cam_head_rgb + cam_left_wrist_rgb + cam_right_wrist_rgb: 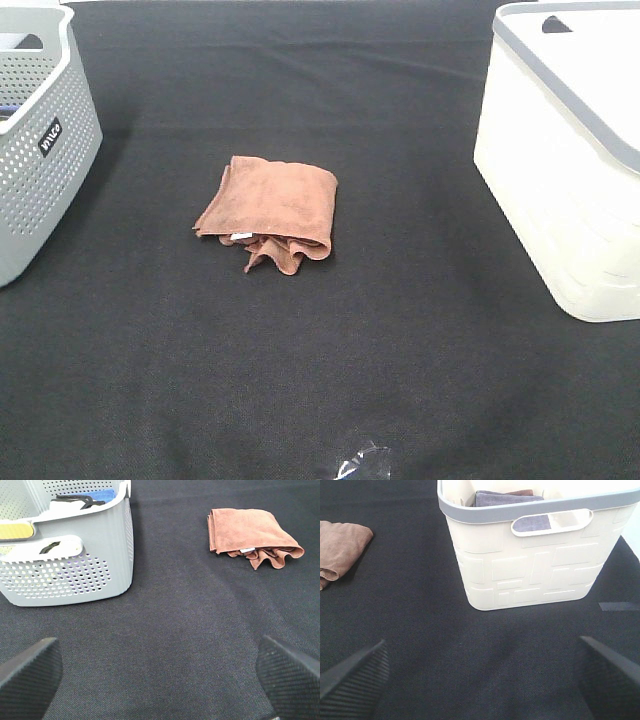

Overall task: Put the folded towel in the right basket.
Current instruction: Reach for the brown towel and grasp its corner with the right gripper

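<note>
The folded brown towel (270, 210) lies on the black table, a little left of the middle, with a small white tag on its near edge. It also shows in the left wrist view (252, 537) and at the edge of the right wrist view (340, 550). The right basket (570, 150) is cream with a grey rim and stands at the right edge; the right wrist view shows its wall (530, 565) with folded cloths inside. My left gripper (160, 680) and right gripper (480, 680) are open, empty, and out of the exterior view.
A grey perforated basket (40, 130) stands at the left edge; the left wrist view shows its wall (75, 575) and some items inside. A bit of clear plastic (362, 464) lies at the front edge. A strip of tape (619, 606) lies by the cream basket.
</note>
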You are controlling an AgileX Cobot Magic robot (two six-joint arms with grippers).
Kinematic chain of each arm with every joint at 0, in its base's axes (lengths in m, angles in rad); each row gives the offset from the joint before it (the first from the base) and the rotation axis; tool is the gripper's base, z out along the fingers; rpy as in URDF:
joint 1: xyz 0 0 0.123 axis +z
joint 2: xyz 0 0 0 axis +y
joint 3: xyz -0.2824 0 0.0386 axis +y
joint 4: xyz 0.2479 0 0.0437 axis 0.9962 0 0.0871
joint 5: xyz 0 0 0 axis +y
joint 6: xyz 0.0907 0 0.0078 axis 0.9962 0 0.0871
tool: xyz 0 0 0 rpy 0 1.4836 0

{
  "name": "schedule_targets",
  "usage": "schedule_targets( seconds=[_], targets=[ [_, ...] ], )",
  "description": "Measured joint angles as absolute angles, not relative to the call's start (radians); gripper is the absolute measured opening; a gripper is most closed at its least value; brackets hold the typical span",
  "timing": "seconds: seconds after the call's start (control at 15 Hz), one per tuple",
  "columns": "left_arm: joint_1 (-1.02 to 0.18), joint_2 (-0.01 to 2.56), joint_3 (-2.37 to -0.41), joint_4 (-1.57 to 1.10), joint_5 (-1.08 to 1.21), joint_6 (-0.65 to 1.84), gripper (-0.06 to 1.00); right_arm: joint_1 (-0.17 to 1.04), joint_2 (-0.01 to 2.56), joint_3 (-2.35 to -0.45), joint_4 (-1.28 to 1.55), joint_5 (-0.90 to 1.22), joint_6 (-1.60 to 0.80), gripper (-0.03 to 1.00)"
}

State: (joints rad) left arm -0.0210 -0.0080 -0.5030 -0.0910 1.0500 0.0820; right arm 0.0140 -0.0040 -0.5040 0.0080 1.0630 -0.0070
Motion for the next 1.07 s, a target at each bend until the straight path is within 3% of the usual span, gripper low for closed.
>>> schedule_targets(
  seconds=[1.07],
  targets=[
    [-0.021,-0.008,-0.503,-0.091,1.050,0.082,0.98,0.014,-0.004,-0.504,0.008,1.063,-0.007,0.96]
  ],
)
